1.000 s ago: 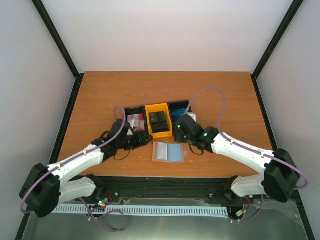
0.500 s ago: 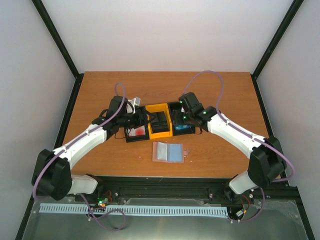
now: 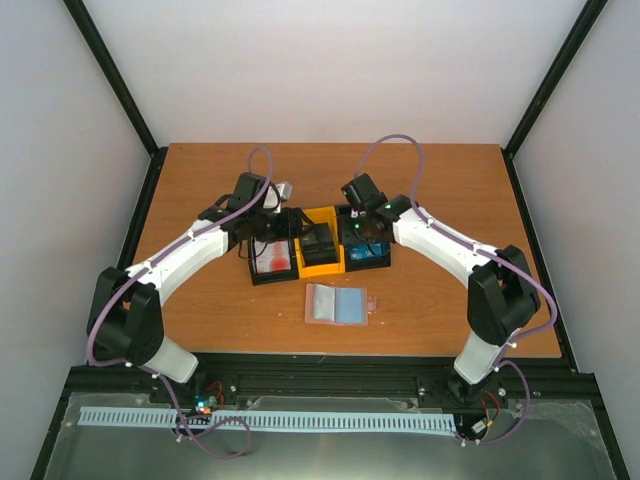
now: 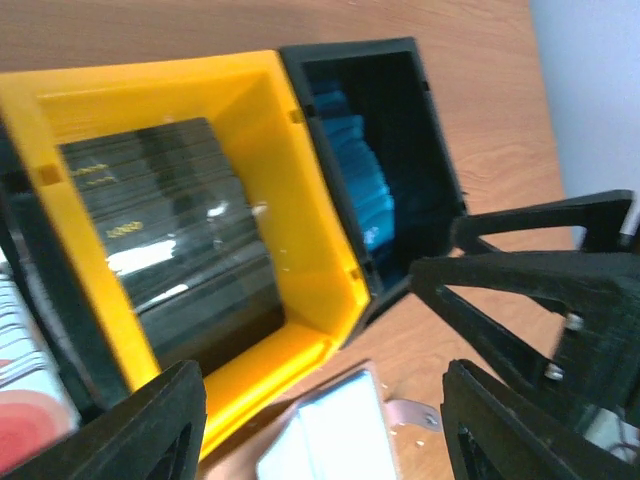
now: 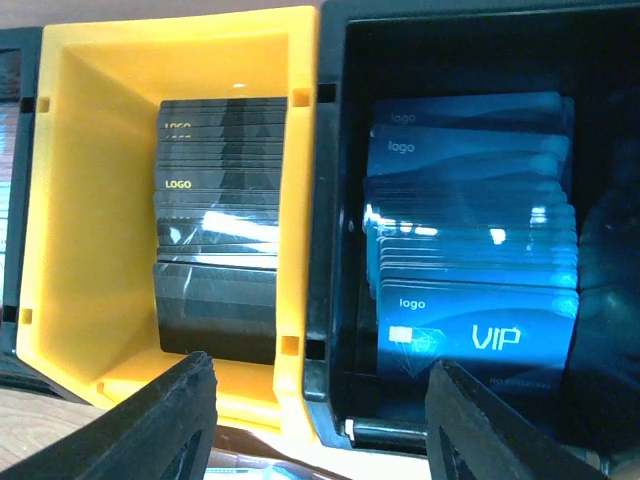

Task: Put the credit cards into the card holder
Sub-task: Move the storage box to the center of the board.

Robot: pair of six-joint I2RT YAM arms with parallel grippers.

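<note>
Many dark cards [image 5: 215, 230], yellow bin [image 5: 65, 200]; blue cards [image 5: 470, 250], black bin [image 5: 450, 50]

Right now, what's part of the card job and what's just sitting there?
Job: red-and-white cards, dark cards, blue cards, card holder on the table.
Not the job: yellow bin, black bins (they only hold the cards), purple cables.

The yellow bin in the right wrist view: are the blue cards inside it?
No, the yellow bin holds a stack of dark cards, while the blue cards sit in the black bin beside it.
</note>
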